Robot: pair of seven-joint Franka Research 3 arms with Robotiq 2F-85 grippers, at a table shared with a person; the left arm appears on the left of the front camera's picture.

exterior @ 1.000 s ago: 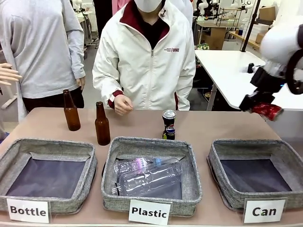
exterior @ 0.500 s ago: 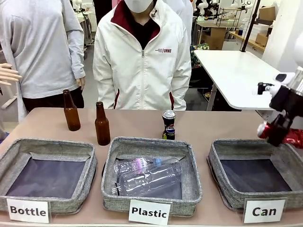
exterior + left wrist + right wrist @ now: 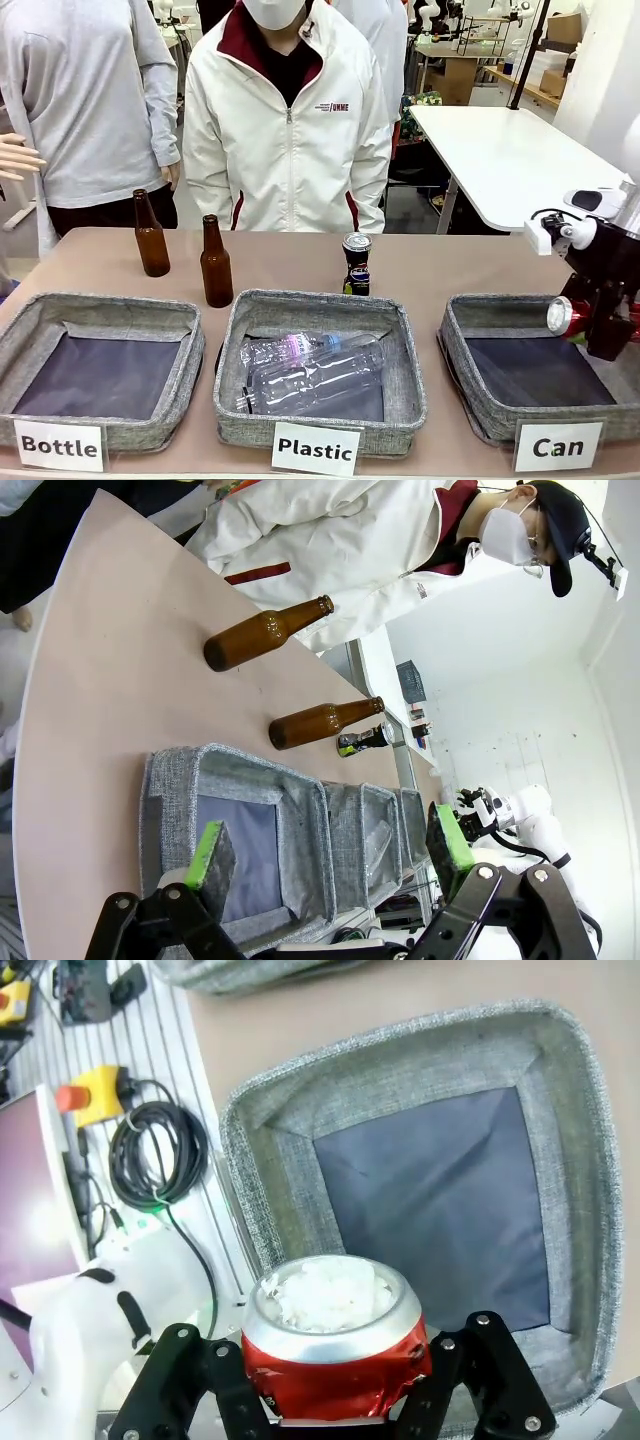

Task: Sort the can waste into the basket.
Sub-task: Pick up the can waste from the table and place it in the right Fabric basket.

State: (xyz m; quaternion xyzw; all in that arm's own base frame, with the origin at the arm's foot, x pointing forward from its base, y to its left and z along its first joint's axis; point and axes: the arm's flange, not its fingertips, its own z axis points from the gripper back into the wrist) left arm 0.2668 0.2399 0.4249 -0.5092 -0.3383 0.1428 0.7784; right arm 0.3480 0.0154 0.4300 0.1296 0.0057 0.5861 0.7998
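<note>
- Surface: we record one tan tabletop [image 3: 450,262]. A person in a white zip jacket [image 3: 290,130] stands at its far edge, and a white table [image 3: 490,150] is in the room behind.
- Left gripper [image 3: 330,847]: black with green pads [image 3: 212,852]. We note its jaws spread wide with nothing between them, and the row of baskets lies beyond them.
- Shallow grey fabric basket carded "Bottle" [image 3: 100,308]: leftmost of three along the near edge.
- Brown glass bottle, farther one [image 3: 150,238], and brown glass bottle, nearer one [image 3: 215,265]: both stand upright on the table behind that basket, apart from each other.
- Grey fabric basket carded "Plastic" [image 3: 405,380]: middle of the row, with clear plastic bottles [image 3: 315,368] lying on their sides inside.
- Black slim metal can [image 3: 356,265] with blue-and-white label and silver top: upright on the table, just behind the far rim of the "Plastic" basket.
- Shallow rectangular grey fabric basket with dark bottom and white card reading "Can" [image 3: 470,310]: rightmost of the row.
- Right gripper [image 3: 603,322]: clamped on the shiny red metal drink can [image 3: 565,317]. We see the can held on its side in the air over the right half of the "Can" basket, its silver top turned toward picture left. In the wrist view its red wall is dented between the fingers, and the basket's dark floor lies beyond it.
</note>
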